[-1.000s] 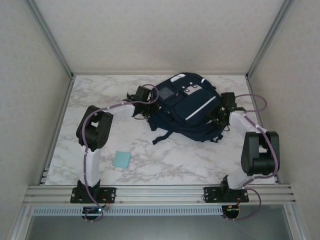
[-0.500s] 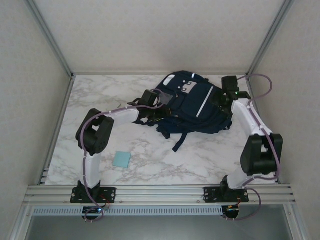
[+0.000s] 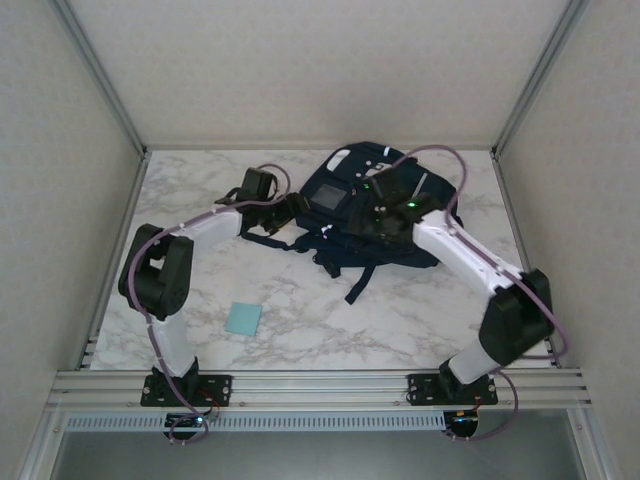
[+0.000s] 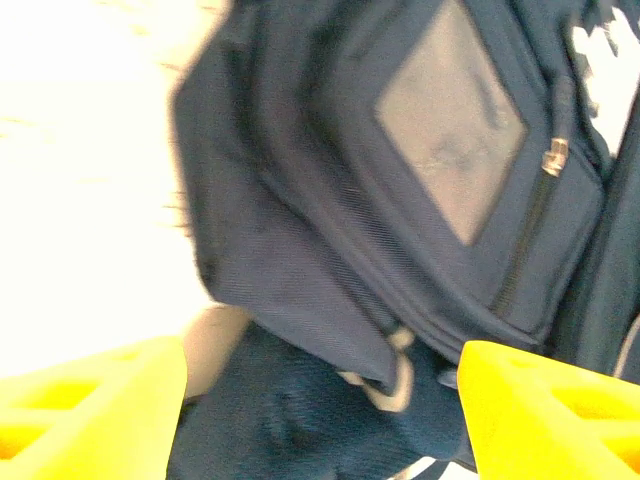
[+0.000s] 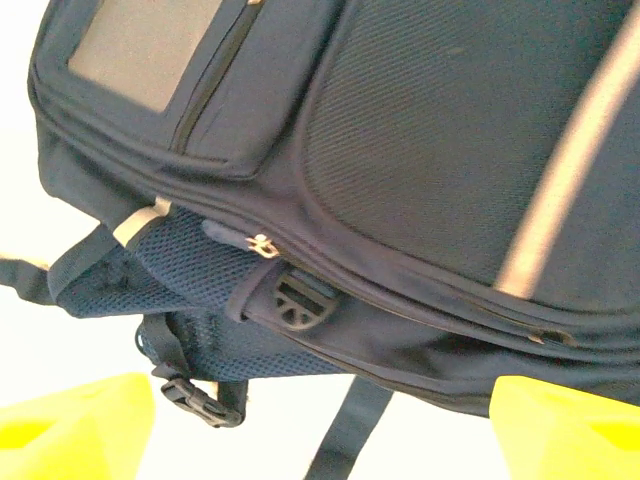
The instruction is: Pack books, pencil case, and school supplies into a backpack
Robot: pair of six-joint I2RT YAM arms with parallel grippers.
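The backpack (image 3: 330, 195) lies on the surface (image 3: 200, 200) near the back edge, a bit right of the middle. The small pad (image 3: 243, 318) lies well apart from it, near the front edge, toward the left. The left end effector (image 3: 297, 208) is just beside the backpack's left side. The right end effector (image 3: 380, 198) is above the backpack.

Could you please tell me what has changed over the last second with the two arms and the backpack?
The left fingers let go of the backpack and drew back to its left side. The right fingers let go too and swung from its right edge inward over its top. The backpack turned, and a strap now trails toward the near edge. The light-blue pad stayed put.
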